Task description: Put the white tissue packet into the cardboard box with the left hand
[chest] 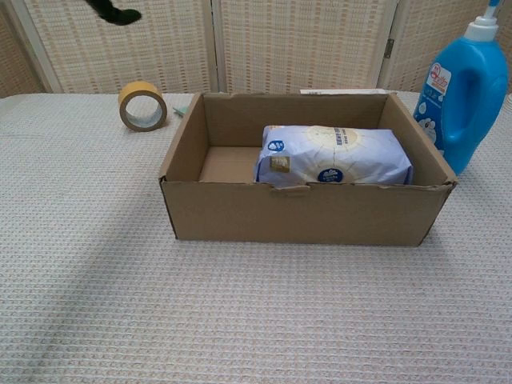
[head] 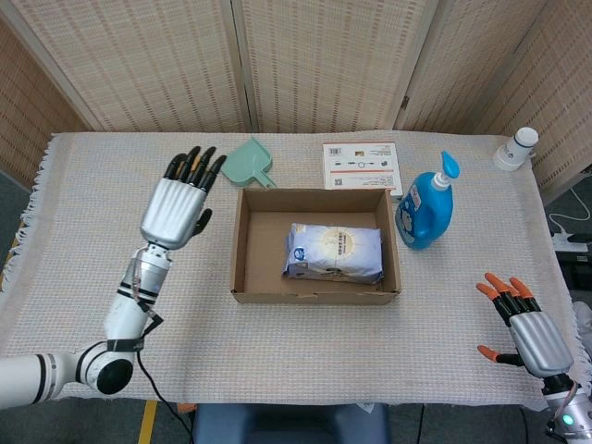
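- The left hand is raised over the cloth-covered table, left of the cardboard box; its fingers are spread and it holds nothing.
- In the chest view only a dark fingertip of this hand shows, at the top left edge.
- The right hand sits at the near right corner, orange-tipped fingers splayed apart, nothing in it.
- The white tissue packet lies flat on the floor of the cardboard box, toward its right half, with bare cardboard showing to its left.
- In the chest view the packet rests against the box's right part, its top below or about level with the rim.
- A blue detergent bottle with a pump top stands just beside the box's right wall.
- A white printed card lies flat behind the box, near its far wall.
- A green dustpan lies beyond the box's far left corner.
- A roll of tape stands on edge on the table left of the dustpan; the head view hides it behind the left hand.
- A small white bottle stands at the far right corner of the table.
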You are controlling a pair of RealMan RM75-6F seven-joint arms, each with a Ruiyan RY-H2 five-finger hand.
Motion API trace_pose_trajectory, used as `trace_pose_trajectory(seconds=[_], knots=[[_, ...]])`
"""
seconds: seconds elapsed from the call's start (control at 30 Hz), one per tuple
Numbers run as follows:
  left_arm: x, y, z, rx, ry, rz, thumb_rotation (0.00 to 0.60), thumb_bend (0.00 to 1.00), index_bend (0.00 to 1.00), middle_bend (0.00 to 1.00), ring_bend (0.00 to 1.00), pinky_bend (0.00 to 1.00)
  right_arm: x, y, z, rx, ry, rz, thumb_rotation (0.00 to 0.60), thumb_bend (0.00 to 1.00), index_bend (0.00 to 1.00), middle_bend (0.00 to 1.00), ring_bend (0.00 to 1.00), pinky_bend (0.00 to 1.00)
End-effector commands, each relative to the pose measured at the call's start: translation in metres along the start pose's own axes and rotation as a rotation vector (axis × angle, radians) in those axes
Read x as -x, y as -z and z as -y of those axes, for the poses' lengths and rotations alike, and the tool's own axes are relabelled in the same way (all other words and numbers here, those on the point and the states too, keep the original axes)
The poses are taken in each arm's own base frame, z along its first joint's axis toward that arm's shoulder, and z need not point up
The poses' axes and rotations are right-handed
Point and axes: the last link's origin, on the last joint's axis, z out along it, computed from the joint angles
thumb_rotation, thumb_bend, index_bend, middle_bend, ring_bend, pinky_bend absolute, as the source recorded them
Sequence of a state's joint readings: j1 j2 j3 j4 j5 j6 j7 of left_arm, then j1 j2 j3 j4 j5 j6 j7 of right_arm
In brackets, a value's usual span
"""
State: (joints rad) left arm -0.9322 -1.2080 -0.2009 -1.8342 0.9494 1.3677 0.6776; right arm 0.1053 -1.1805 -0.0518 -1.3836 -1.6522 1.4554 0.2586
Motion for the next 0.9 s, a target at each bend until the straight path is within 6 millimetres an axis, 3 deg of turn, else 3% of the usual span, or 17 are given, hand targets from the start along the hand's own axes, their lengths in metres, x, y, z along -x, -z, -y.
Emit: trace_pose_trajectory(seconds=[0.03, 0.17, 0.37, 0.67, 0.9], knots=[[0.001, 0.069, 0.060, -0.109, 0.044, -0.031, 0.600, 0.29, 0.01, 0.09, 0.05, 0.17, 0.003, 0.000, 0.002, -0.004, 0.004, 0.009, 0.600, 0.00, 0.13, 0.00, 0.00, 0.00], [0.021, 0.122, 0.101, -0.159, 0.004, -0.041, 0.600, 0.24, 0.03, 0.12, 0.05, 0.17, 0.006, 0.001, 0.004, -0.010, 0.009, 0.014, 0.600, 0.00, 0.13, 0.00, 0.00, 0.00], [0.041, 0.172, 0.139, -0.213, -0.001, -0.033, 0.600, 0.21, 0.04, 0.12, 0.05, 0.16, 0.007, 0.001, 0.006, -0.017, 0.008, 0.022, 0.600, 0.00, 0.13, 0.00, 0.00, 0.00], [0.057, 0.222, 0.158, -0.248, 0.000, -0.055, 0.600, 0.21, 0.04, 0.12, 0.05, 0.16, 0.010, 0.004, 0.010, -0.038, 0.008, 0.037, 0.600, 0.00, 0.13, 0.00, 0.00, 0.00], [0.064, 0.243, 0.168, -0.269, 0.028, -0.006, 0.600, 0.21, 0.05, 0.12, 0.05, 0.17, 0.010, 0.006, 0.014, -0.050, 0.019, 0.028, 0.600, 0.00, 0.13, 0.00, 0.00, 0.00]])
